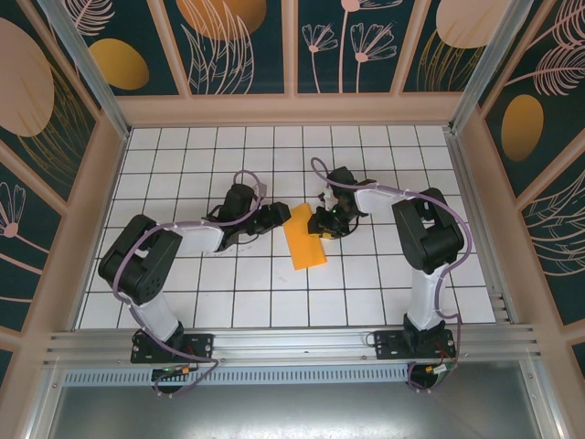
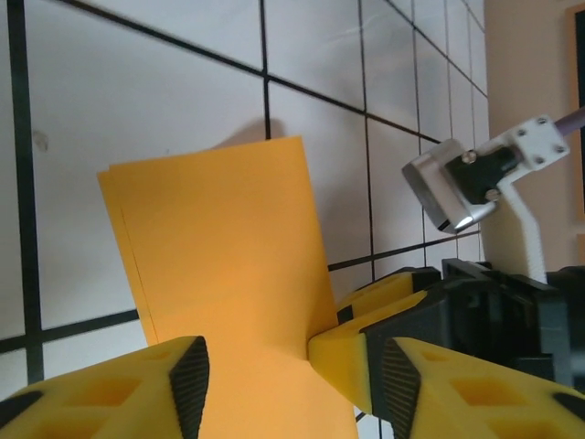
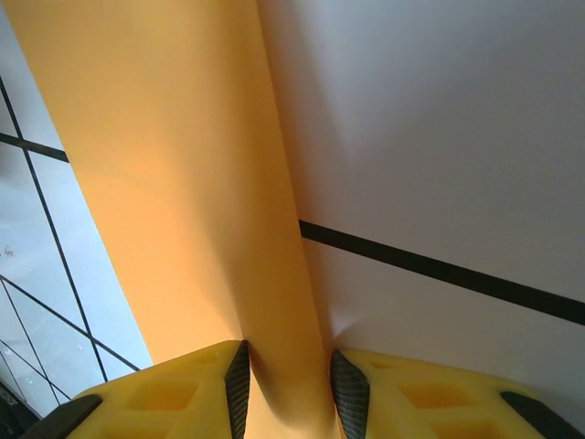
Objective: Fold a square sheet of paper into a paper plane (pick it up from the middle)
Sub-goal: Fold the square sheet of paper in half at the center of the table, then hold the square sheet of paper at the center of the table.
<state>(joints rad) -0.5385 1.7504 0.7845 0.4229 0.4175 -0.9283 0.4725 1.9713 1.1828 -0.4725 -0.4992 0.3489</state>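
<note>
Paper (image 1: 305,241), folded in half, near the tabletop's (image 1: 274,302) centre. Right gripper (image 3: 287,389) part open around its edge; left gripper (image 2: 291,375) spread over the sheet, apparently not clamping.

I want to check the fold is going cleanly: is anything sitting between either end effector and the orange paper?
Nothing visible is. The right end effector has the folded orange paper running between its fingers, and the left end effector sits at the sheet's near edge, fingers spread on either side. The tiles around the paper look bare.
</note>
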